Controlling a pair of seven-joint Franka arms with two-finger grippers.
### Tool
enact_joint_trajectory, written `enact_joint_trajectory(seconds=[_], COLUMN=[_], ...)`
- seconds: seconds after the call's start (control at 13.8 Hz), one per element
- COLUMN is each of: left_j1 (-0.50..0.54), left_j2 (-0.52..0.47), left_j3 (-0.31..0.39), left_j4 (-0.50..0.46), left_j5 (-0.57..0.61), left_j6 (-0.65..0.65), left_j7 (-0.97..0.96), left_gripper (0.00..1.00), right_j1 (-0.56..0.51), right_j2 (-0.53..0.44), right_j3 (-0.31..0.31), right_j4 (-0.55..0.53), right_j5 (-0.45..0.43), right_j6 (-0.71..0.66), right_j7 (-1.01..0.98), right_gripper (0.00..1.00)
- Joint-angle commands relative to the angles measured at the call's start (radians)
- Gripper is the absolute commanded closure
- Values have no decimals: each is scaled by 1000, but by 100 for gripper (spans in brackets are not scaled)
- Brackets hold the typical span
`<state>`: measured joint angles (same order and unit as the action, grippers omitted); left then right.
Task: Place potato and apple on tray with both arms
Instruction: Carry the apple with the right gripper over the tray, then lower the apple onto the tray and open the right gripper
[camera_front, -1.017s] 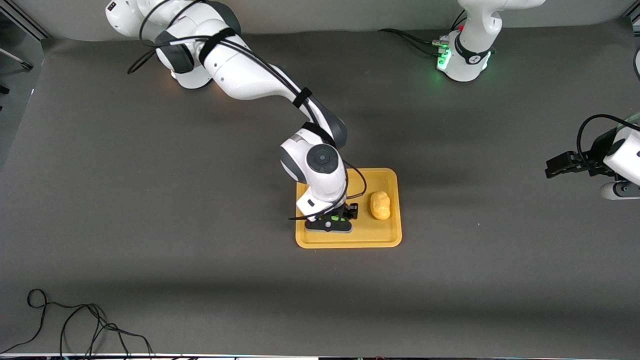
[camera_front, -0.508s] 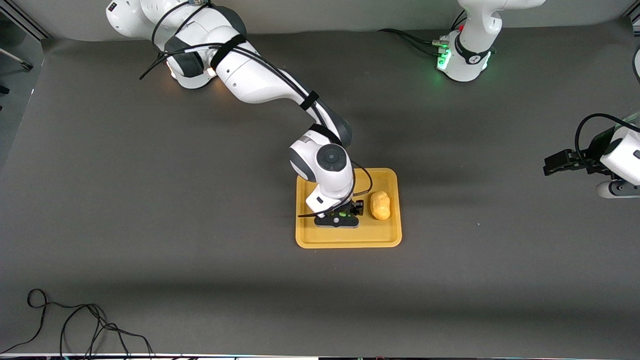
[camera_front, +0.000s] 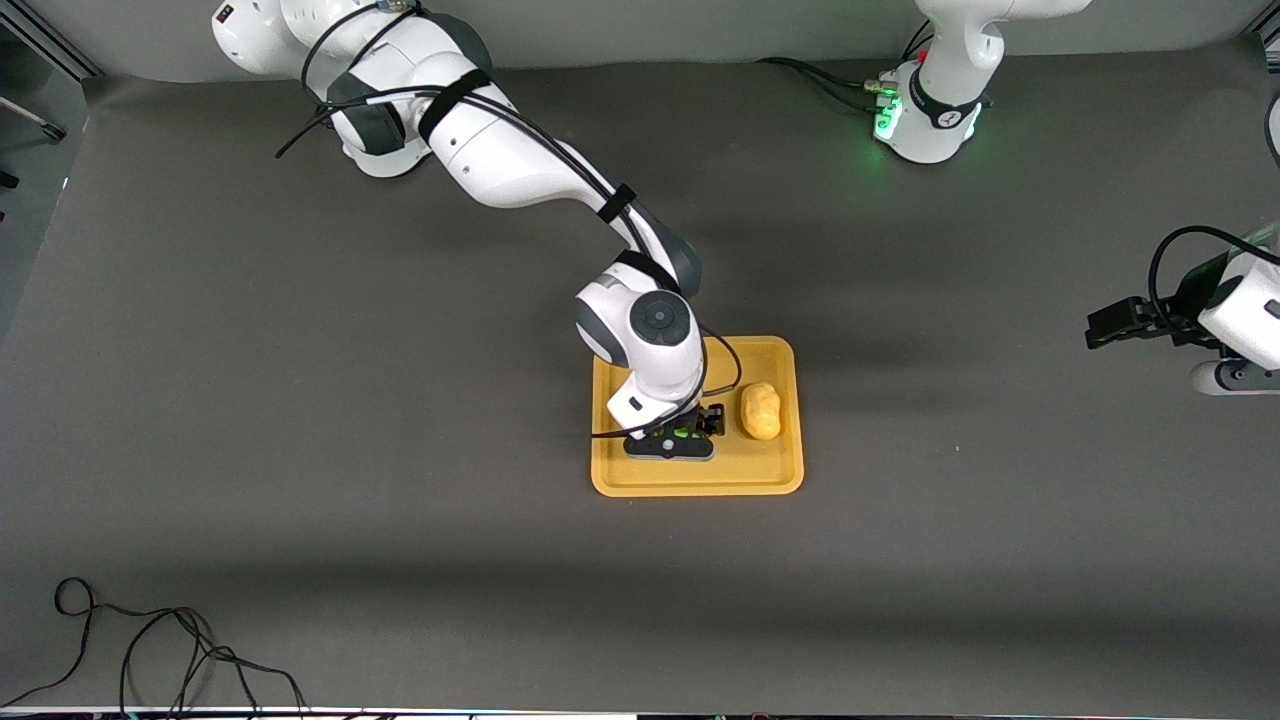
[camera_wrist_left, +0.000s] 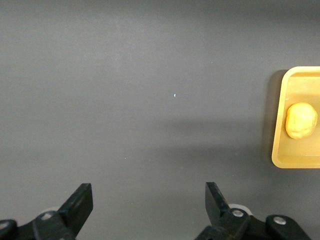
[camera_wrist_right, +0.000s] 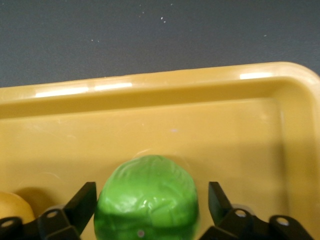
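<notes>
The orange-yellow tray (camera_front: 700, 482) lies mid-table. The yellow potato (camera_front: 761, 411) rests in it at the end toward the left arm; it also shows in the left wrist view (camera_wrist_left: 301, 120) and at the edge of the right wrist view (camera_wrist_right: 9, 206). My right gripper (camera_front: 683, 437) is low over the tray beside the potato. The green apple (camera_wrist_right: 146, 197) sits on the tray floor (camera_wrist_right: 150, 130) between its fingers, which stand open with small gaps on both sides; in the front view only slivers of green (camera_front: 684, 433) show. My left gripper (camera_front: 1100, 331) waits open and empty (camera_wrist_left: 148, 197).
A black cable (camera_front: 150, 650) lies coiled on the table near the front camera at the right arm's end. The left arm's green-lit base (camera_front: 925, 110) stands at the table's back edge.
My right gripper has shifted a little toward the potato over the tray, then held almost still. The potato and my left arm have not moved.
</notes>
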<state>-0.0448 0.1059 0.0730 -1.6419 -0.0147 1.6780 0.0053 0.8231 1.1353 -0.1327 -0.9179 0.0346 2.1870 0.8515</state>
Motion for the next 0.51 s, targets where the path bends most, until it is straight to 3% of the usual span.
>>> enact_joint_trajectory(seconds=[0.0,0.44], left_j1=[-10,-10], left_j2=[-11,-6], left_j3=[4,4], left_j4=[25,36], left_j5=[-2,-2], left_j6=[-50,-53], left_j7=[15,13], left_gripper=[0,0], right_j1=[-7,-85], right_j2=[-116,-408], right_j3=[-4,-25], right_j4=[13,2], right_j5=[-9,-12], right_j6=[-171,-502], right_j7=[17,-32], right_gripper=[0,0])
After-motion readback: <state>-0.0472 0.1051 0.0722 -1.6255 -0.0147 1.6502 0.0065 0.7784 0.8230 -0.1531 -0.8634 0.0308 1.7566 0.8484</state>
